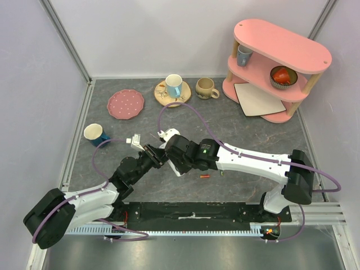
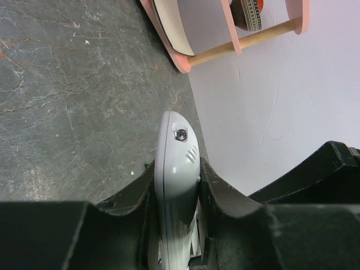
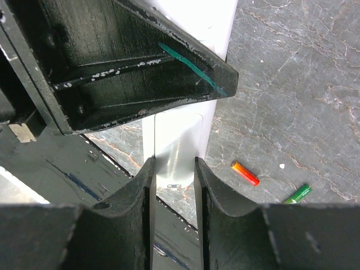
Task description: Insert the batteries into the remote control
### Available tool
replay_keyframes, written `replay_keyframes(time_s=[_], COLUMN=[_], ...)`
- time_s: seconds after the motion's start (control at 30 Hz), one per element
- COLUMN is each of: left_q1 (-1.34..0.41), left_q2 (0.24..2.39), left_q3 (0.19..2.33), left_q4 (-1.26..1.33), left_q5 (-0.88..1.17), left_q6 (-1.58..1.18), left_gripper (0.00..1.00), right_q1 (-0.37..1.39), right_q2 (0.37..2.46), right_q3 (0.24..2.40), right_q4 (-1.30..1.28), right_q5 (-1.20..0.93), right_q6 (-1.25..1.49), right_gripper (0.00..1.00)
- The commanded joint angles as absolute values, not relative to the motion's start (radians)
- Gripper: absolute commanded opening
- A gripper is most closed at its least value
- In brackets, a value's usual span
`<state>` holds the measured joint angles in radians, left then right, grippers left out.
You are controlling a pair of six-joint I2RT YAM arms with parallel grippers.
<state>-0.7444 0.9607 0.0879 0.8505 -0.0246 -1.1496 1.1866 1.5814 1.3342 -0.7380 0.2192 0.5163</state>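
The remote control (image 2: pixel 175 152), slim and white, is pinched edge-on in my left gripper (image 2: pixel 177 169), which is shut on it above the table. In the right wrist view its white back panel (image 3: pixel 175 140) runs down between the jaws of my right gripper (image 3: pixel 173 166), which press on both of its sides. A finger of the left gripper (image 3: pixel 140 73) crosses just above. Two batteries lie loose on the dark tabletop: a red-orange one (image 3: pixel 245 172) and a green one (image 3: pixel 298 193). The red-orange battery (image 1: pixel 205 176) also shows below the right arm's wrist. Both wrists meet mid-table, hiding part of the remote from above.
A blue mug (image 1: pixel 95 134) stands at the left and a pink dotted plate (image 1: pixel 125 104) behind it. A mug on a wooden coaster (image 1: pixel 173 87) and a beige mug (image 1: pixel 206 88) sit at the back. A pink shelf (image 1: pixel 275 67) with a beige board (image 1: pixel 259 100) fills the back right.
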Motion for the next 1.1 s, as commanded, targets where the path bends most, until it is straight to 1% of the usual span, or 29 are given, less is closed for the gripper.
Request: replay_keyframes(time_s=[0.0, 0.1, 0.17, 0.3, 0.43, 0.8, 1.0, 1.07], left_q1=[-0.776, -0.778, -0.778, -0.779, -0.779, -0.779, -0.779, -0.779], left_q2=[0.963, 0.971, 0.982, 0.983, 0.973, 0.943, 0.936, 0.933], left_q3=[0.114, 0.109, 0.107, 0.106, 0.104, 0.106, 0.109, 0.109], left_q4=[0.997, 1.034, 1.051, 1.049, 1.029, 0.976, 0.95, 0.945], left_q5=[0.049, 0.063, 0.069, 0.06, 0.049, 0.025, 0.012, 0.009], left_q6=[-1.138, -1.144, -1.15, -1.155, -1.158, -1.157, -1.154, -1.154], left_gripper=[0.02, 0.02, 0.02, 0.02, 0.02, 0.02, 0.02, 0.02], right_q1=[1.161, 1.163, 1.16, 1.16, 1.16, 1.16, 1.16, 1.16], right_q2=[1.588, 1.578, 1.578, 1.574, 1.565, 1.559, 1.545, 1.542], right_q3=[1.373, 1.365, 1.368, 1.364, 1.351, 1.344, 1.324, 1.319], right_q4=[-0.678, -0.663, -0.658, -0.653, -0.653, -0.655, -0.65, -0.65], right_q5=[0.273, 0.273, 0.273, 0.267, 0.267, 0.268, 0.268, 0.265], right_q6=[0.515, 0.517, 0.518, 0.523, 0.529, 0.537, 0.537, 0.54], right_gripper=[0.0, 0.06, 0.11, 0.18, 0.27, 0.39, 0.48, 0.48])
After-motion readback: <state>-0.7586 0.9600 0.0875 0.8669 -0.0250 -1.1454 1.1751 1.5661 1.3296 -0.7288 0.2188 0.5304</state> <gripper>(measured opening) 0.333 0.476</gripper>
